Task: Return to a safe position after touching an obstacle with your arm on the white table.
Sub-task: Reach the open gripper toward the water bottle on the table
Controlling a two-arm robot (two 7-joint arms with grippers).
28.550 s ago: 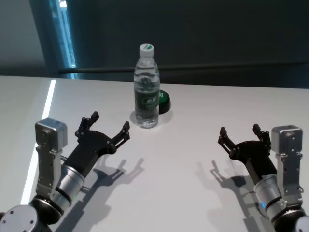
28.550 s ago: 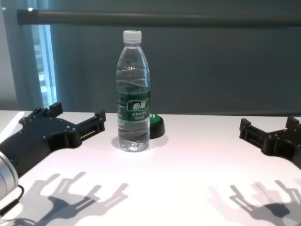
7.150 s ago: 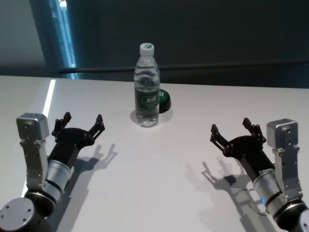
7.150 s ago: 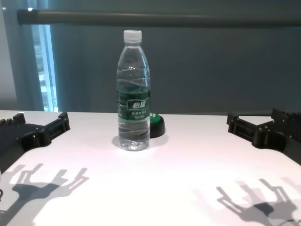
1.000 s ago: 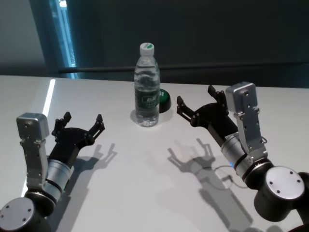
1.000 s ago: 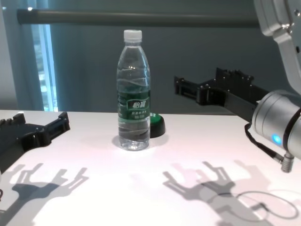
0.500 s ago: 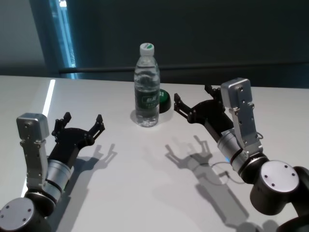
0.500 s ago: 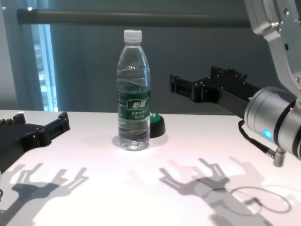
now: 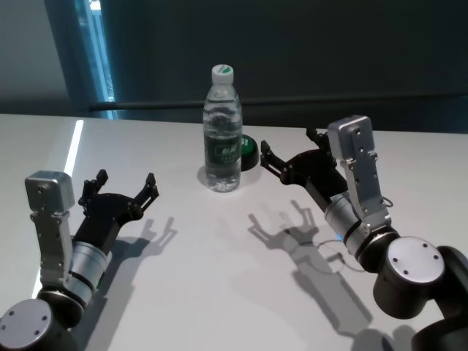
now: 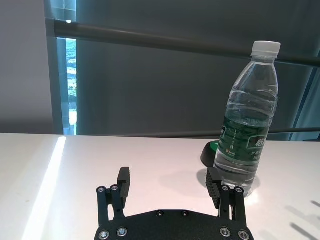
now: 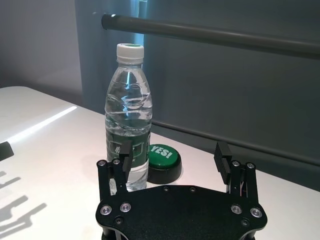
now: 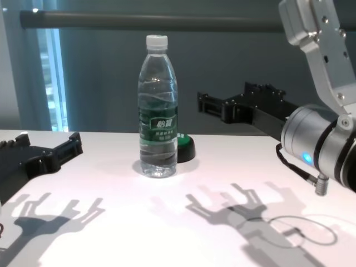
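The obstacle, a tall clear water bottle (image 9: 222, 131) (image 12: 158, 111) (image 10: 247, 115) (image 11: 128, 135) with a white cap and dark green label, stands upright toward the back of the white table (image 9: 219, 256) (image 12: 167, 222). My right gripper (image 9: 287, 143) (image 12: 222, 95) (image 11: 173, 147) hangs above the table just right of the bottle. It is open and empty, its fingers point at the bottle, and a small gap separates them from it. My left gripper (image 9: 126, 178) (image 12: 47, 139) (image 10: 168, 174) rests low at the near left, open and empty, well apart from the bottle.
A low black puck with a green top reading "YES!" (image 9: 248, 150) (image 12: 184, 147) (image 11: 162, 152) (image 10: 210, 150) sits just behind and right of the bottle, below the right gripper's fingers. A dark rail (image 12: 167, 21) runs along the wall behind the table's far edge.
The right arm has crept a little further left toward the bottle over the last second. The left arm and the bottle have not moved.
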